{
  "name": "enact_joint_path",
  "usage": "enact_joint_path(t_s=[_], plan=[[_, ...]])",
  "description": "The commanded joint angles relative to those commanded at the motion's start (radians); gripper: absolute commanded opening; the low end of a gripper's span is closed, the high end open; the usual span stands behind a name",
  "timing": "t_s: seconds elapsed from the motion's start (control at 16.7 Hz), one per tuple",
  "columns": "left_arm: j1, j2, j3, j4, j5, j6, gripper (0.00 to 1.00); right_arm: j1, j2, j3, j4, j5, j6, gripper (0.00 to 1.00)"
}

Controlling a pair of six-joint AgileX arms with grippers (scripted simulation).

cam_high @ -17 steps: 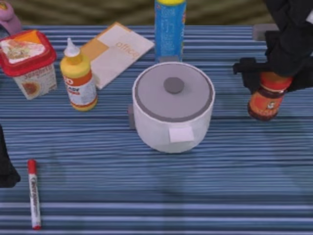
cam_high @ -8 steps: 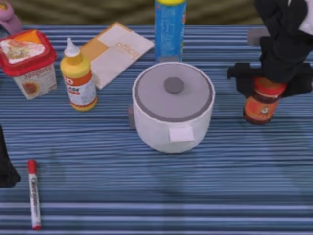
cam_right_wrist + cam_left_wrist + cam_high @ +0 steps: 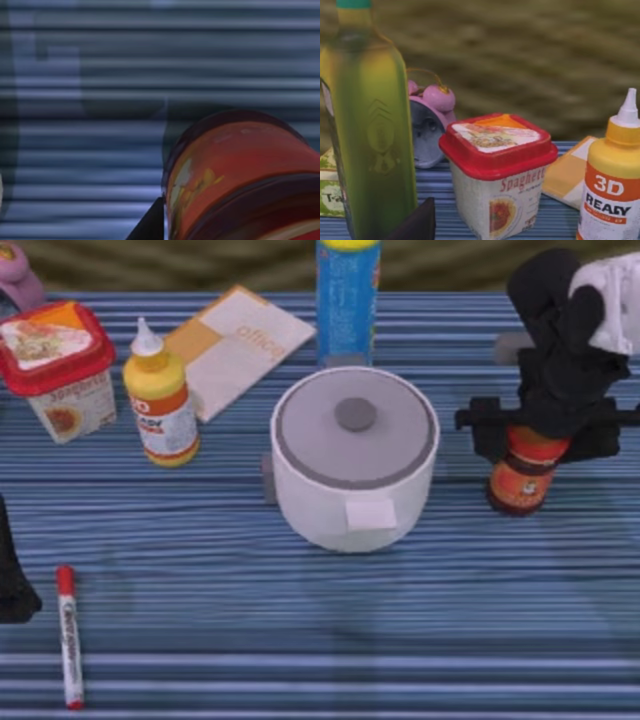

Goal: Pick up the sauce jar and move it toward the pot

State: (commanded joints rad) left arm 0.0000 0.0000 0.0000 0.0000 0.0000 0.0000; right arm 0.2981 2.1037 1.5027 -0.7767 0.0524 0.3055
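The sauce jar (image 3: 522, 478) is clamped near its lid by the right gripper (image 3: 545, 425), whose black fingers are closed against the jar's upper sides, and it is seen at the right side of the blue striped table (image 3: 320, 630), to the right of the pot (image 3: 352, 458) and apart from it. The jar is seen slightly tilted in the top view, its orange label turned toward the camera; whether its base touches the table cannot be told. In the right wrist view the jar's red-orange body (image 3: 240, 175) fills the lower part of the picture over the striped surface. The white pot with its grey lid and knob is placed at the middle of the table, a tall blue can (image 3: 347, 295) just behind it. To the pot's left a booklet (image 3: 235, 345) is laid flat, and a yellow squeeze bottle (image 3: 160, 400) with a white nozzle is stood upright beside a red-lidded spaghetti tub (image 3: 55, 370). A red-capped marker (image 3: 69, 635) is laid near the front left corner. The left gripper (image 3: 12, 580) is parked at the table's left edge, and its fingers cannot be made out. From its wrist camera a green bottle (image 3: 370, 130), a pink alarm clock (image 3: 427, 125), the tub and the squeeze bottle are shown.
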Motion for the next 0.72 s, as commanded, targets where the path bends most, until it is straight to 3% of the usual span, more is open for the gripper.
enact_joint_path(t_s=[0.06, 0.72], plan=[[0.0, 0.0, 0.0, 0.0, 0.0, 0.0, 1.0, 0.0, 0.0, 0.0, 0.0, 0.0, 0.0, 0.0], [0.0, 0.0, 0.0, 0.0, 0.0, 0.0, 1.0, 0.0, 0.0, 0.0, 0.0, 0.0, 0.0, 0.83]])
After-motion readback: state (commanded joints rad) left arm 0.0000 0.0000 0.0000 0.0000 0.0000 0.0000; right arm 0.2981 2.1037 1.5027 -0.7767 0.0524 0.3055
